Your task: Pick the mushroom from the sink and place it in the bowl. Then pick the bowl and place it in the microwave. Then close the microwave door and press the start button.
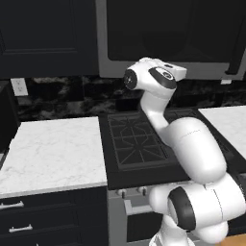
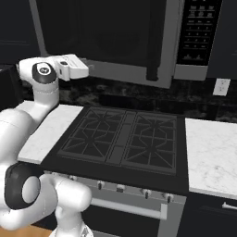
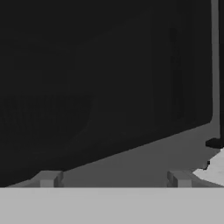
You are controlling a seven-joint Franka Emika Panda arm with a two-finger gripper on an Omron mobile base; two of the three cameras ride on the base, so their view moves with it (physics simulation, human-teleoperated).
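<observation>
The microwave (image 2: 115, 37) hangs above the stove, and its control panel (image 2: 199, 32) is on the right. The microwave door (image 3: 109, 87) is dark glass edged in grey, with a vertical handle bar (image 2: 150, 44). My gripper (image 3: 114, 178) stands open with nothing between its fingers, close in front of the door's lower grey edge. In the right base view the white hand (image 2: 74, 67) is at the door's lower left corner. Whether the door is fully shut I cannot tell. The mushroom, the sink and the bowl are out of view.
A black gas cooktop (image 2: 125, 139) lies below the hand. White marble counters (image 1: 53, 153) (image 2: 213, 152) flank it. Dark cabinets (image 1: 43, 33) hang beside the microwave, and a wall outlet (image 2: 221, 86) is on the backsplash.
</observation>
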